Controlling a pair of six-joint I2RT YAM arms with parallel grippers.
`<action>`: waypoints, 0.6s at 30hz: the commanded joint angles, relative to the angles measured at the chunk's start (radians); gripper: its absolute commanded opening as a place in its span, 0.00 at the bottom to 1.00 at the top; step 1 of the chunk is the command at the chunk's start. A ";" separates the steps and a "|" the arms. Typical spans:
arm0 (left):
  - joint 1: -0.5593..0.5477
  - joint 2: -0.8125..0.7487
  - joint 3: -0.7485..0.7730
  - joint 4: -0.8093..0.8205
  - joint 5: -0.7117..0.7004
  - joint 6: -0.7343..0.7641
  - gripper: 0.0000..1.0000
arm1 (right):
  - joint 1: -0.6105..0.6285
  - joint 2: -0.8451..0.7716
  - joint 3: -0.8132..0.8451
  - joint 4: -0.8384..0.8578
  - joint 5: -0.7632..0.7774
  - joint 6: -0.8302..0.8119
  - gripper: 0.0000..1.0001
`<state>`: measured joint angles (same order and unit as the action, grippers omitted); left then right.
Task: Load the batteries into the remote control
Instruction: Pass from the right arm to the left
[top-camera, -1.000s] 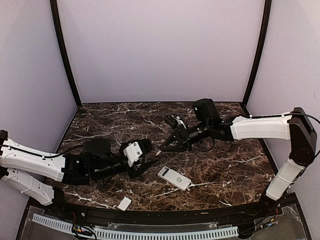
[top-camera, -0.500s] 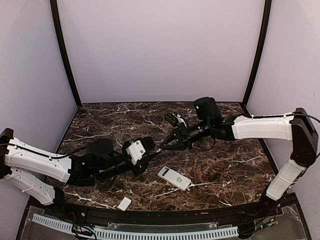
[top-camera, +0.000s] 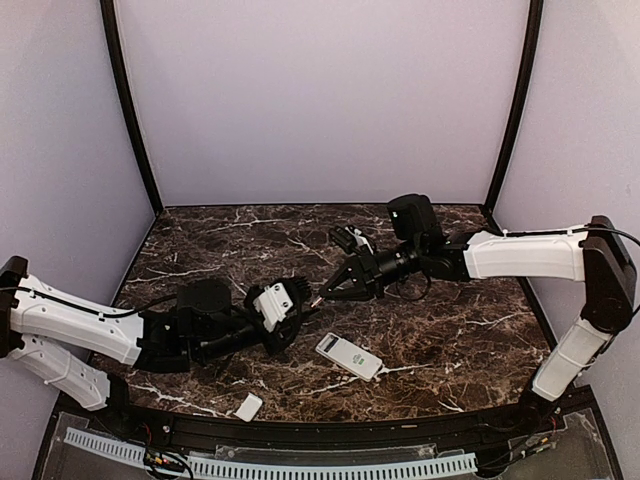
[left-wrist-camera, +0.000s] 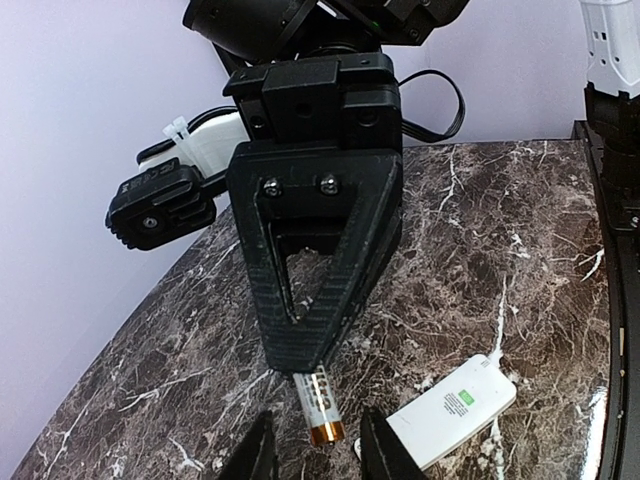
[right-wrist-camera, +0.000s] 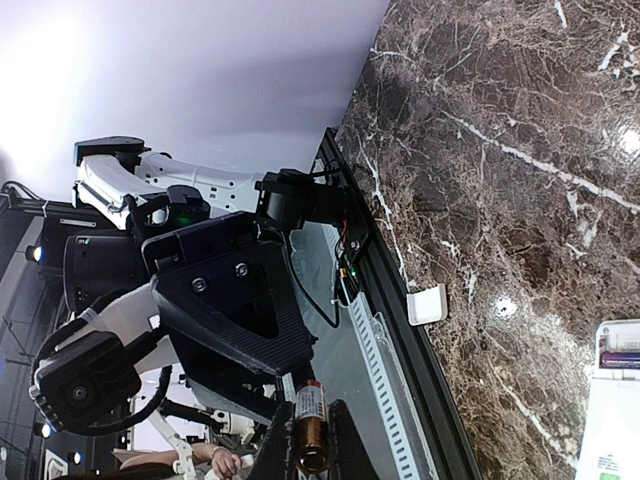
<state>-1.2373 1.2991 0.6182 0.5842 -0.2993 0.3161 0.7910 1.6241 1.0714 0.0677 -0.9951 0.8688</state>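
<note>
My right gripper (top-camera: 324, 294) is shut on a pale battery (right-wrist-camera: 308, 408) with a copper-coloured end, held above the table's middle. The battery (left-wrist-camera: 320, 400) sticks out past the right fingertips. My left gripper (left-wrist-camera: 323, 456) meets it tip to tip, and its open fingers stand on either side of the copper end with a small gap on each side. In the top view my left gripper (top-camera: 300, 302) is just left of the right one. The white remote control (top-camera: 349, 356) lies face down on the marble below them. A dark bluish battery (right-wrist-camera: 620, 358) sits in the remote control (right-wrist-camera: 612, 420).
A small white cover plate (top-camera: 248, 406) lies near the table's front edge, left of the remote. A black rail (top-camera: 330, 428) runs along the front edge. Purple walls close in the dark marble table (top-camera: 460, 330) at the back and sides.
My left gripper has moved only slightly at the right gripper's tip. Its jaws have narrowed around the battery's free end. The right arm has barely moved.
</note>
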 joint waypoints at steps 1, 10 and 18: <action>-0.002 0.014 0.022 -0.019 -0.008 -0.010 0.26 | -0.005 -0.016 0.022 0.025 -0.002 -0.012 0.00; -0.002 0.038 0.046 -0.021 -0.039 -0.012 0.13 | -0.004 -0.015 0.015 0.029 -0.007 -0.012 0.00; -0.002 0.040 0.055 -0.044 -0.061 -0.040 0.01 | -0.004 -0.003 0.013 0.024 -0.005 -0.017 0.00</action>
<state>-1.2373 1.3426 0.6445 0.5659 -0.3424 0.2993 0.7910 1.6241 1.0714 0.0681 -0.9962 0.8684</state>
